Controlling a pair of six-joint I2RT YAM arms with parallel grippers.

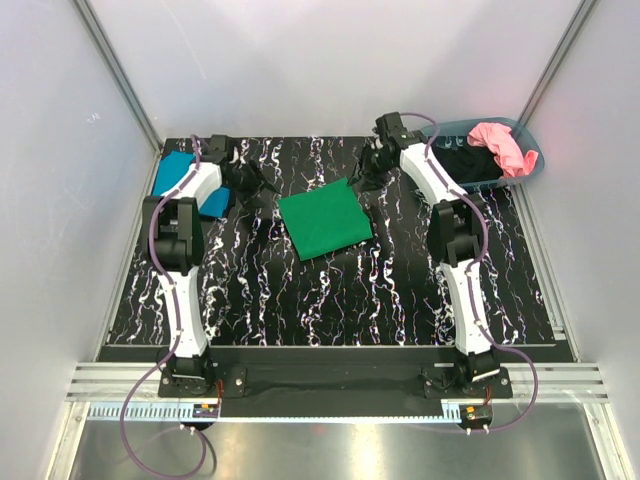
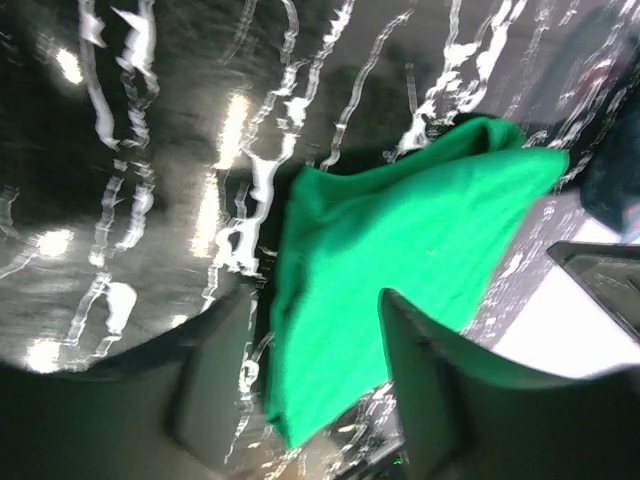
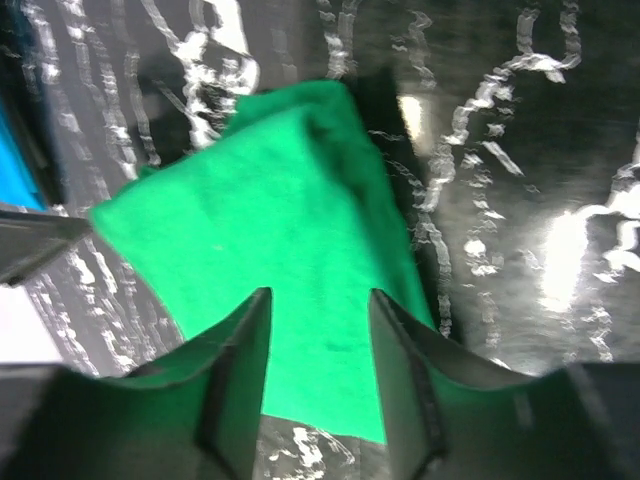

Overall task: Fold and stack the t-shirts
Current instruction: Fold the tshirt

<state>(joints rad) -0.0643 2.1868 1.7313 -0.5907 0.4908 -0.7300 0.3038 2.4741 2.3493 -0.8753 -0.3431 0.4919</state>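
The green shirt (image 1: 325, 222) lies folded on the desk (image 1: 260, 290) with the left claw (image 1: 250, 185) and right claw (image 1: 365, 178) both spread near its far corners (nothing pinched), so the fold looks finished and next it needs carrying onto the teal shirt (image 1: 178, 175).

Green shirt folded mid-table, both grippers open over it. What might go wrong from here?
The left gripper and right gripper hang close over the green shirt; a finger might snag and unfold it. The teal shirt lies partly under the left arm, so that arm's swing might drag it out of shape.
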